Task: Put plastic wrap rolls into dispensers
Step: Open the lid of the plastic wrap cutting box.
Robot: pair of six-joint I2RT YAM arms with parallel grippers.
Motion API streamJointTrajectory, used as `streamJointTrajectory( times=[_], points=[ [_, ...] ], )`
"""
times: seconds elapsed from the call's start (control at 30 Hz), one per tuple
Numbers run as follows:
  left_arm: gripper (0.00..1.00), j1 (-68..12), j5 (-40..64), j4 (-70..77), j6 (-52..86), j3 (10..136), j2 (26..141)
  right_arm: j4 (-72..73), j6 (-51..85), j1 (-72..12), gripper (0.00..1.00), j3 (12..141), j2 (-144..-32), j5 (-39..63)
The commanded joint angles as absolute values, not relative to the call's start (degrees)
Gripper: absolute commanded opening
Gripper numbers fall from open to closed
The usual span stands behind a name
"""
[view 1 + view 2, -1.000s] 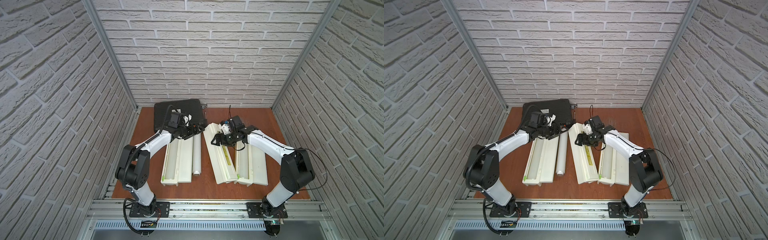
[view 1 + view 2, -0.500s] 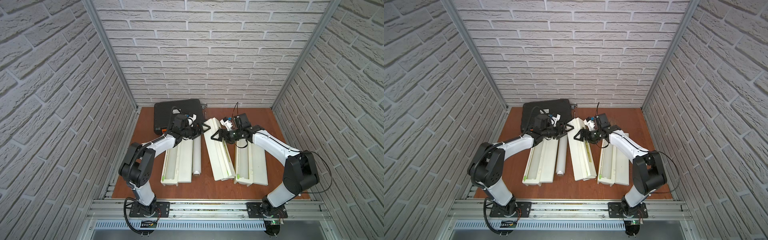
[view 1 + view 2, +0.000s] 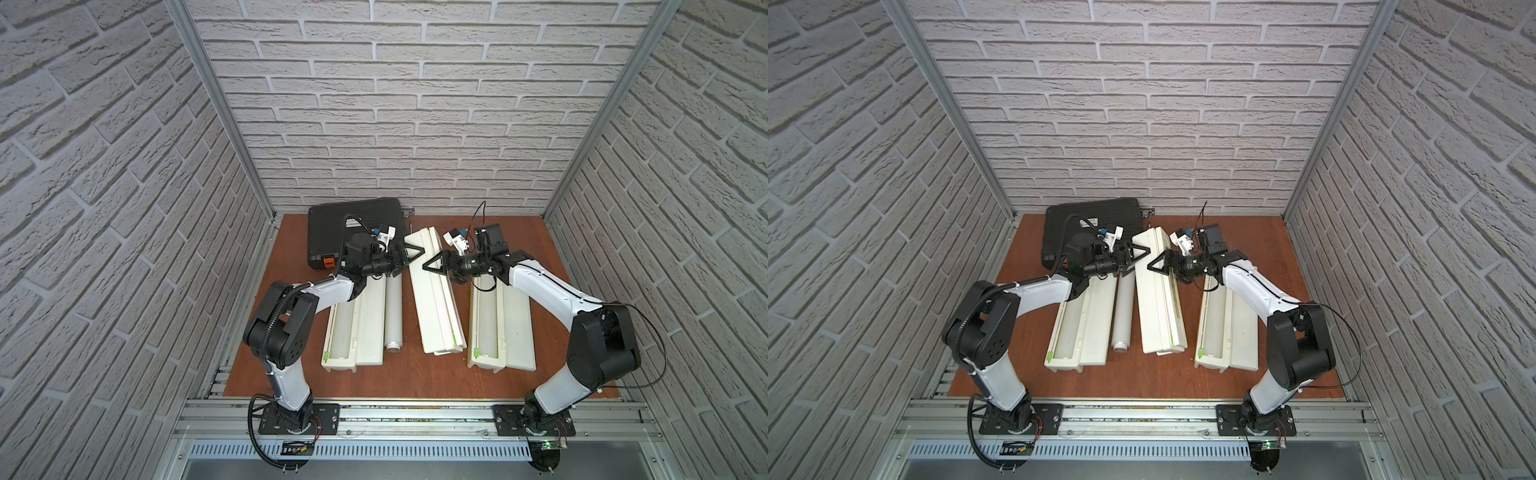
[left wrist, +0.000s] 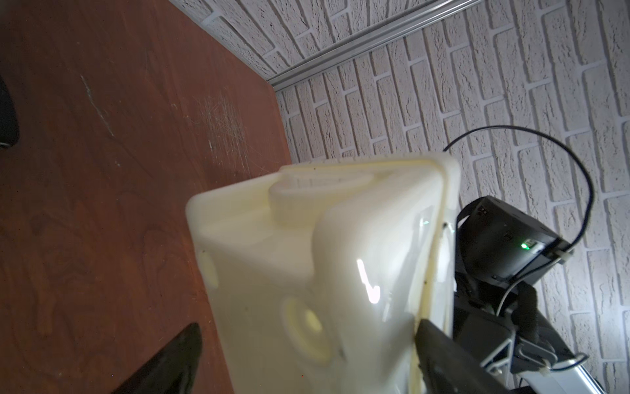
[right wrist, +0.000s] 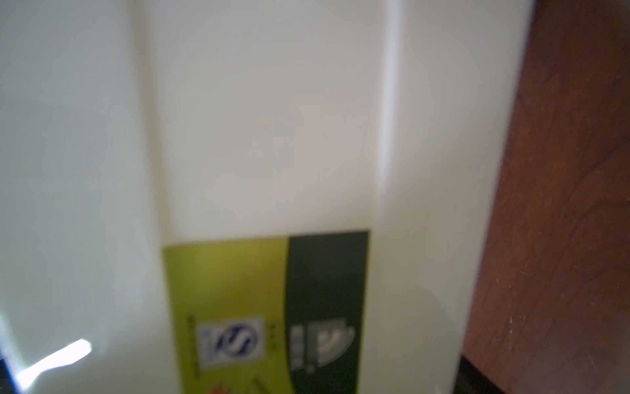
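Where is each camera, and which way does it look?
Top views: high in front, looking down at table; left arm, right arm whole.
Left wrist: on left arm, facing middle dispenser end-on; left jaws, right arm show.
Right wrist: on right arm, against middle dispenser's label; right jaws barely show.
Shared: all show that dispenser.
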State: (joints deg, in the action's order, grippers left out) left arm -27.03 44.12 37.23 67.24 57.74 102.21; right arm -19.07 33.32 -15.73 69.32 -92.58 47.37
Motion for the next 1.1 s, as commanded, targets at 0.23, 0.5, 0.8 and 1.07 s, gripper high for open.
streamJointTrajectory(
  times=[0.23, 0.5, 0.8, 1.07],
  points=[
    [0.77, -31.0, 46.9, 44.7, 71.4, 60.5, 108.3, -5.7, 37.6, -17.5, 0.58, 71.7, -91.7, 61.1],
    [0.83, -32.2, 44.1, 15.2, 52.4, 66.6, 105.1, -14.2, 31.0, -17.5, 0.56, 74.3, -91.8, 59.9],
    [0.95, -33.1, 52.4, 7.4, 45.0, 70.4, 105.8, -19.8, 22.0, -17.5, 0.52, 77.0, -91.2, 66.7],
    [0.96, -33.3, 49.9, 6.9, 47.1, 72.8, 107.2, -26.2, 17.1, -17.8, 0.52, 79.2, -92.9, 68.3]
  ],
)
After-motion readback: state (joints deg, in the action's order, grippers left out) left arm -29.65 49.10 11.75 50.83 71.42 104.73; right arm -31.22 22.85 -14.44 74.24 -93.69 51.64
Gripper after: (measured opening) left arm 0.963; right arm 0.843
